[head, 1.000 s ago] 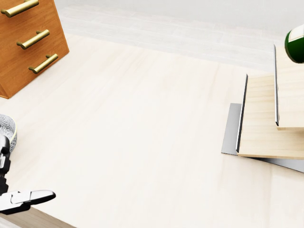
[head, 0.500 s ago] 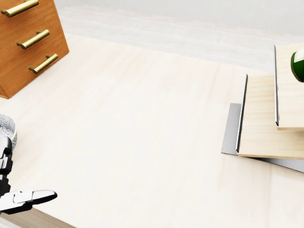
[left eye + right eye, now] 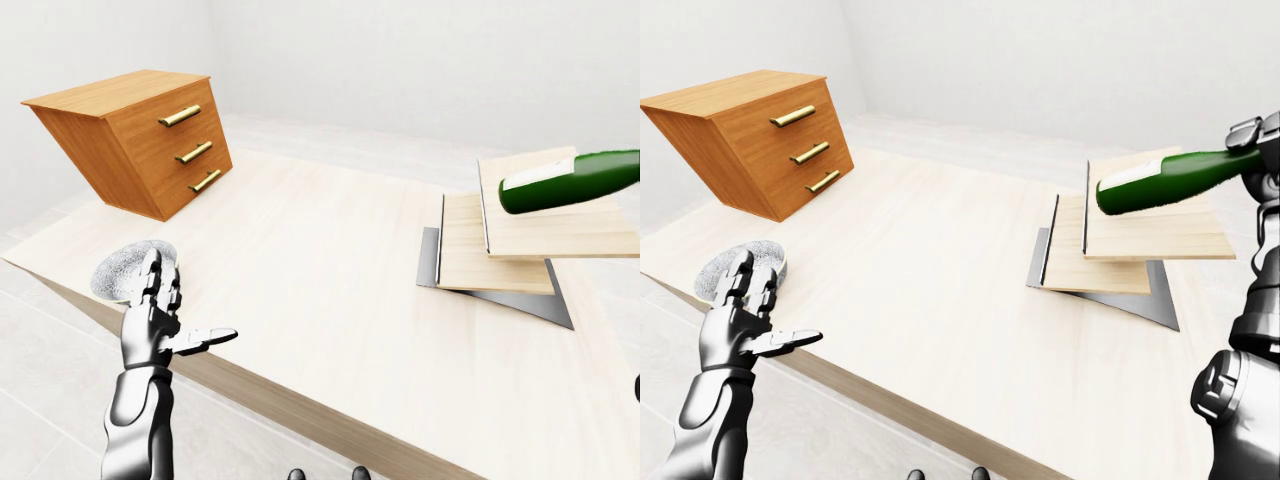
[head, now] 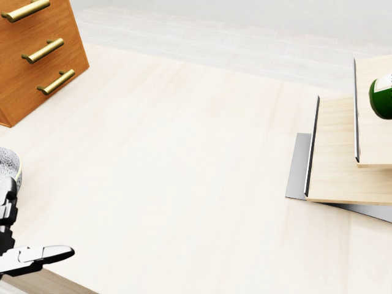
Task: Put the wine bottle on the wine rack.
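Note:
The green wine bottle [image 3: 1160, 180] lies horizontal in the air, its base pointing left in the right-eye view. It hovers just over the upper board of the wine rack [image 3: 1145, 235], a stack of stepped pale wooden boards on a grey metal base. My right hand [image 3: 1257, 140] is shut on the bottle's neck at the right edge of the right-eye view. In the head view only the bottle's base [image 4: 383, 96] shows at the right edge. My left hand [image 3: 165, 320] is open and empty, raised at the table's near left edge.
A wooden chest of three drawers [image 3: 140, 140] with brass handles stands tilted at the table's upper left. A grey textured bowl [image 3: 122, 268] sits by the left hand. The pale wooden table [image 3: 300, 270] ends in an edge running along the bottom left.
In the head view the bottle's base has come down along the right edge, from above the upper board to over it. The left hand has hardly moved.

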